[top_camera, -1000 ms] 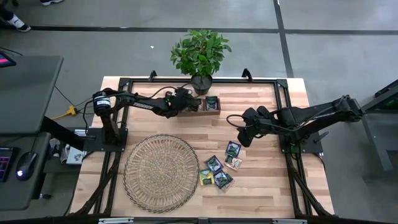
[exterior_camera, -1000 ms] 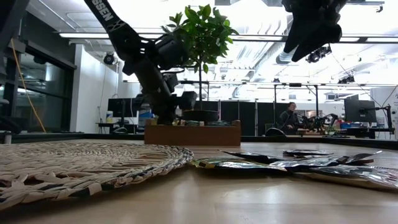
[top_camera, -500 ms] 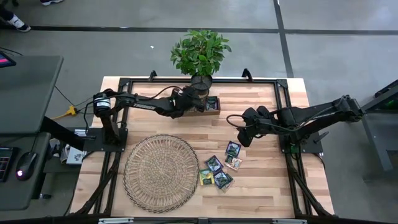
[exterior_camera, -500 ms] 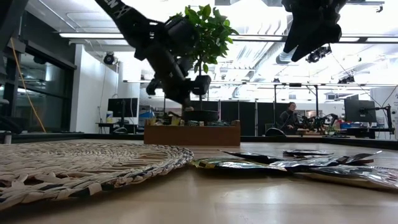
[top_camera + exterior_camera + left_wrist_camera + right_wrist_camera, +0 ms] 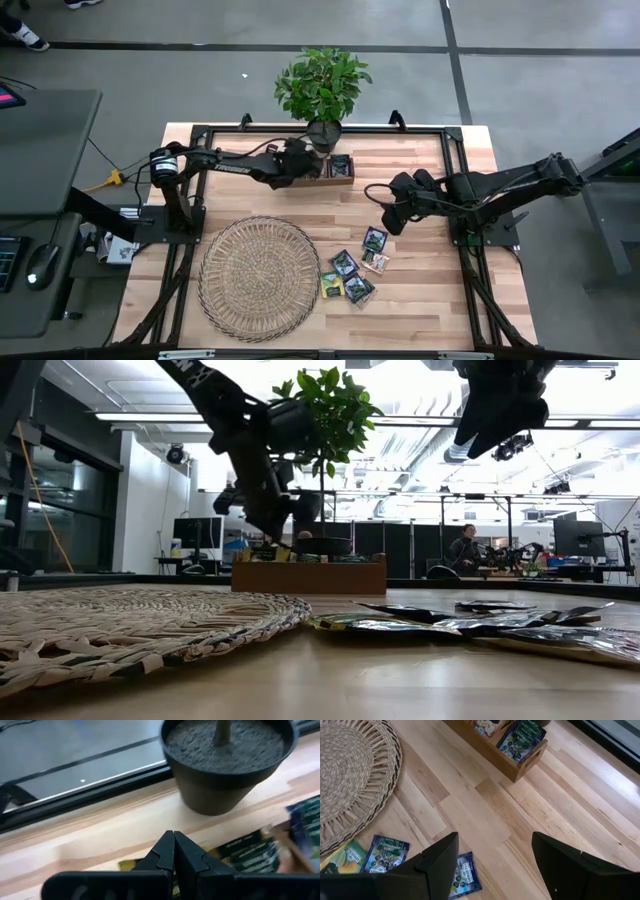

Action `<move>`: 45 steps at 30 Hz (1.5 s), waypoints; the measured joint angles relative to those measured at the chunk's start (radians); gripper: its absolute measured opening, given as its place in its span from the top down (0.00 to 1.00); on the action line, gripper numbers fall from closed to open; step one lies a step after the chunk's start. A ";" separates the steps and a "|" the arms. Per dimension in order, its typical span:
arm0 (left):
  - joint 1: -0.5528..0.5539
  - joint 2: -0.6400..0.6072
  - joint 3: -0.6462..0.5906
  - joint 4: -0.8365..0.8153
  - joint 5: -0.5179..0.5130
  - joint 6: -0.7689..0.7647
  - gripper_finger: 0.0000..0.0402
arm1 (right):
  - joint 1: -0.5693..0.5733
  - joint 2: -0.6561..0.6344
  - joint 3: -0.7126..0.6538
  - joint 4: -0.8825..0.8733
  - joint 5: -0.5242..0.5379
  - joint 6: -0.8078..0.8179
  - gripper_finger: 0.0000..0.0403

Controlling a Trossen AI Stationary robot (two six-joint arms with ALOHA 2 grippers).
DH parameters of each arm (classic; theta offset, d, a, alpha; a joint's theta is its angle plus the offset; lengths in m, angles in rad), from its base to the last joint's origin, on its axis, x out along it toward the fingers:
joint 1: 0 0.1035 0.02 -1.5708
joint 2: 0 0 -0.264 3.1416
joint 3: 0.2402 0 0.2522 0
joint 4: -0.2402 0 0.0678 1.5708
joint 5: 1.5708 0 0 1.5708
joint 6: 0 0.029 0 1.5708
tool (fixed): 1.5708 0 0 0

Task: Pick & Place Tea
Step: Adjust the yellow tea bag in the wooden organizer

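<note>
The wooden tray sits at upper centre of the table, just below the potted plant; its compartments hold tea sachets, a dark one at the right end. The left gripper hangs over the tray's left part, jaws clenched with nothing between them. Loose tea sachets lie clustered at lower centre, just right of the round wicker mat. The right gripper hovers above and right of that cluster, jaws released and wide. Bare wood lies between tray and cluster. A black frame rims the table; grey floor surrounds it.
</note>
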 joint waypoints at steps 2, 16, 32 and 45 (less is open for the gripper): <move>0.000 0.000 0.000 0.014 -0.008 -0.003 1.00 | 0.000 0.000 0.000 0.000 0.000 0.000 0.38; 0.106 0.000 0.000 -0.031 0.153 -0.092 1.00 | 0.000 0.000 0.000 0.001 -0.005 0.008 0.38; 0.130 -0.026 0.000 -0.123 0.223 -0.071 1.00 | 0.000 0.000 0.000 0.001 -0.001 0.020 0.38; 0.089 -0.135 0.000 -0.205 0.320 -0.012 1.00 | 0.000 0.000 0.000 0.001 0.001 0.019 0.38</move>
